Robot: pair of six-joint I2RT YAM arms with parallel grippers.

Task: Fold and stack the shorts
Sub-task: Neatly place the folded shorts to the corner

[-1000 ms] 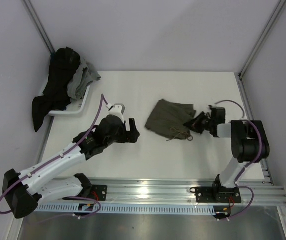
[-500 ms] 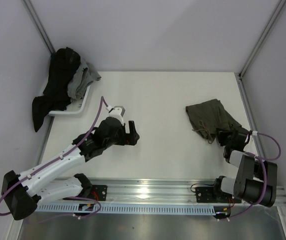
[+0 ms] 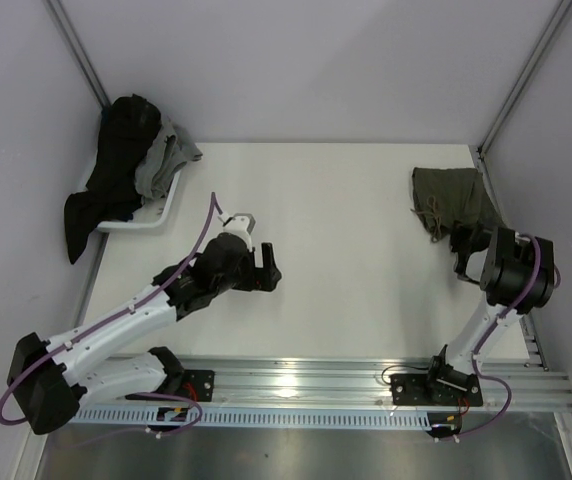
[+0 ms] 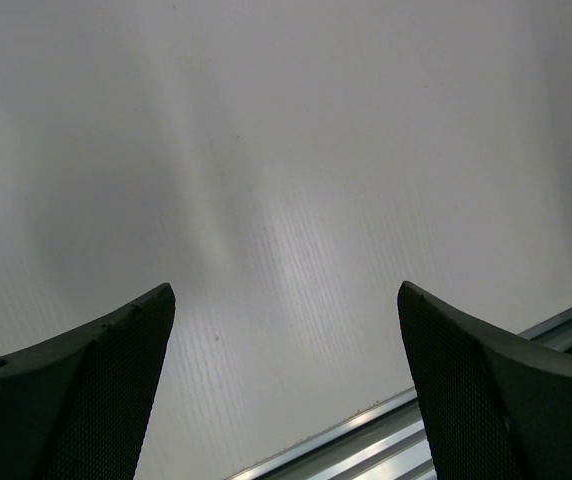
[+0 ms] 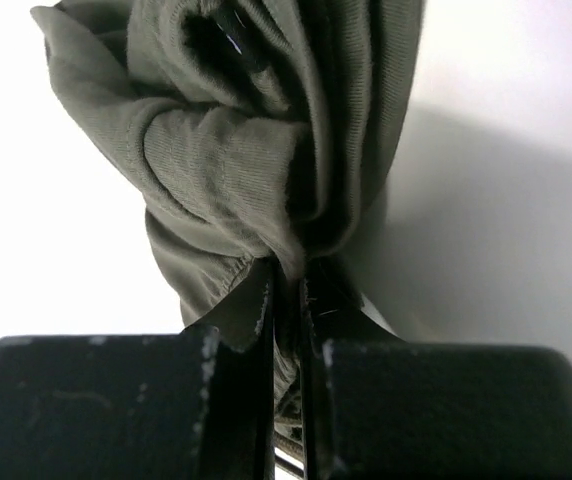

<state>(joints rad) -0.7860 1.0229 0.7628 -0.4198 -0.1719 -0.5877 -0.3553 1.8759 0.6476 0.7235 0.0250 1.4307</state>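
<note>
The olive-green shorts (image 3: 449,196) lie bunched at the far right of the table, close to the right wall, with their drawstring trailing at the left edge. My right gripper (image 3: 463,240) is shut on their near edge. In the right wrist view the fabric (image 5: 256,140) bulges out from between the closed jaws (image 5: 288,290). My left gripper (image 3: 265,264) hovers over the bare white table near its middle-left, far from the shorts. Its two fingers (image 4: 96,390) stand wide open with nothing between them.
A white tray (image 3: 164,212) at the back left holds a heap of black and grey clothes (image 3: 126,165), some hanging over its edge. An aluminium rail (image 3: 306,380) runs along the table's near edge. A grey wall stands just right of the shorts.
My right gripper has dragged the shorts from the table's middle to the far right, then toward the back corner. The left arm has barely shifted.
</note>
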